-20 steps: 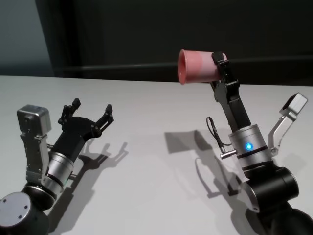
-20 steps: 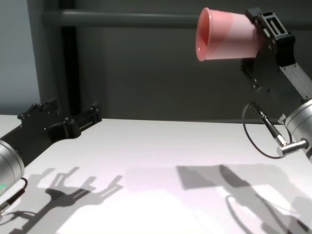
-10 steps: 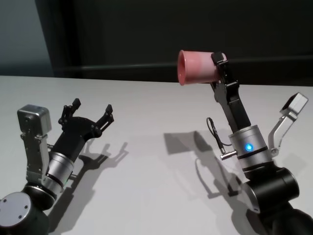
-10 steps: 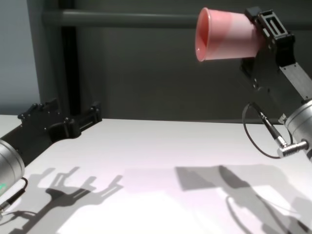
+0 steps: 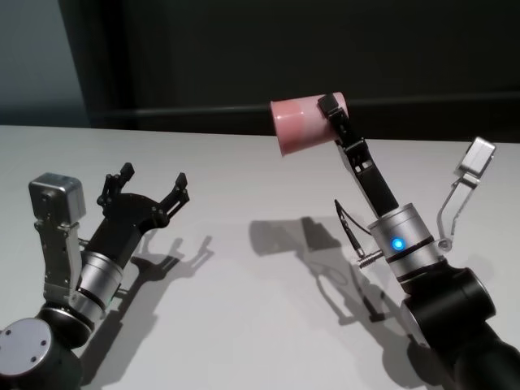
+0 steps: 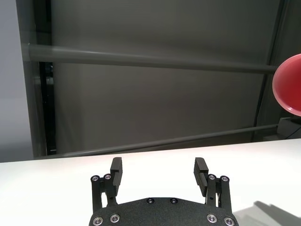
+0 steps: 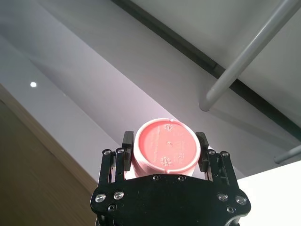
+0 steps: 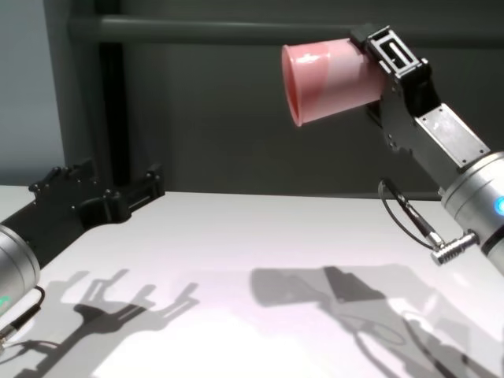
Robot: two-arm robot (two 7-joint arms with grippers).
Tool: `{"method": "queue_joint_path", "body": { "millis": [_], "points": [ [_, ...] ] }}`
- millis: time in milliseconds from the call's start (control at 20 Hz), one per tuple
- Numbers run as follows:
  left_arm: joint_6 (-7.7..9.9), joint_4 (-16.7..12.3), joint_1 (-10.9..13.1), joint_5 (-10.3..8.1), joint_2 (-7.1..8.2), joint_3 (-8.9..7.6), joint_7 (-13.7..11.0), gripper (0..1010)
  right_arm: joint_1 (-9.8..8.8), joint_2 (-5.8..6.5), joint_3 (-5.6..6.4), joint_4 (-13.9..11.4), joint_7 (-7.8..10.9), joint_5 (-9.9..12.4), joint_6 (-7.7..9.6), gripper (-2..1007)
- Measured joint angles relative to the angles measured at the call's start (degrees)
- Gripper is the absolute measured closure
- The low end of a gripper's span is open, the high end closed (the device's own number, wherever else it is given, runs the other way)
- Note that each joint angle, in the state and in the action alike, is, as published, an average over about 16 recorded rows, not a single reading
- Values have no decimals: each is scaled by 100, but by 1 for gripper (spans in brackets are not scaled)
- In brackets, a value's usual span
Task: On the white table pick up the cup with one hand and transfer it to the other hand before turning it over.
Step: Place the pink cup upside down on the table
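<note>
The pink cup [image 5: 299, 124] [image 8: 327, 71] hangs high above the white table [image 5: 244, 325] on the right side, lying nearly sideways with its mouth toward my left arm. My right gripper [image 5: 327, 114] [image 8: 372, 67], on the wrist with the blue light, is shut on the cup's base end. In the right wrist view the cup's base [image 7: 167, 147] sits between the two fingers. My left gripper [image 5: 152, 187] [image 8: 98, 187] [image 6: 158, 172] rests low over the table's left side, open and holding nothing. The cup's rim [image 6: 289, 84] shows far off in the left wrist view.
A dark wall with a horizontal grey rail [image 8: 236, 30] runs behind the table's far edge. Shadows of both arms fall on the tabletop [image 8: 236, 236]. A wide stretch of table separates the two arms.
My right arm has swung the cup leftward toward the left arm and tipped its mouth slightly downward. The left arm has not moved.
</note>
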Motion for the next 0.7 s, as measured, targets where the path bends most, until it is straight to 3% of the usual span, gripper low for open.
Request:
{"method": "queue_joint_path", "body": {
  "millis": [400, 700],
  "points": [
    [4, -1, -3, -1, 2, 2, 1, 9, 127, 330, -422, -88, -515, -1023, -529, 244],
    [6, -1, -4, -2, 3, 3, 0, 9, 207, 609, -728, -213, -947, -1933, -767, 244]
  ]
}}
